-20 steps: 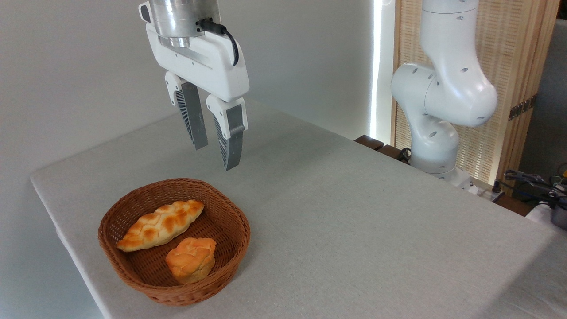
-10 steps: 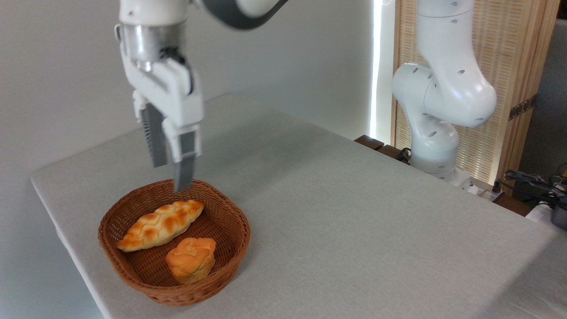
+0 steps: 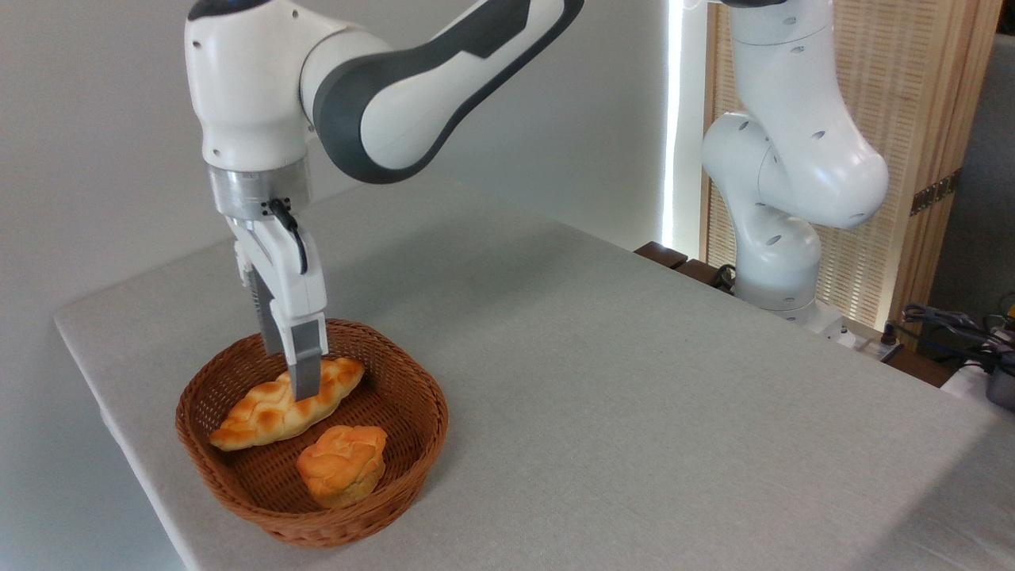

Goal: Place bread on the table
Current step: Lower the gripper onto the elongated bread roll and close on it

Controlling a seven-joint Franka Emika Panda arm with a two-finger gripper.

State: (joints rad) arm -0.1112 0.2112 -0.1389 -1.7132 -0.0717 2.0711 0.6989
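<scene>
The bread [image 3: 255, 415], a golden braided loaf with pointed ends, lies slantwise in the back half of a round brown wicker basket [image 3: 434, 406] on the cloth-covered table [image 3: 650, 396]. My gripper [image 3: 289, 374] points straight down into the basket over the loaf's right half. It is open, with one finger in front of the loaf and the other behind it, still above its sides. The far fingertip is in plain view to the left of the near finger.
A short round orange bun [image 3: 342, 465] sits in the basket just in front of the loaf. The basket stands near the table's front left edge. The arm's white base [image 3: 781, 238] rises at the far right, with cables [image 3: 959, 325] beside it.
The gripper has moved left and down from above the table behind the basket, turned about its axis, and now hovers just above the loaf inside the basket. Loaf and bun have not moved.
</scene>
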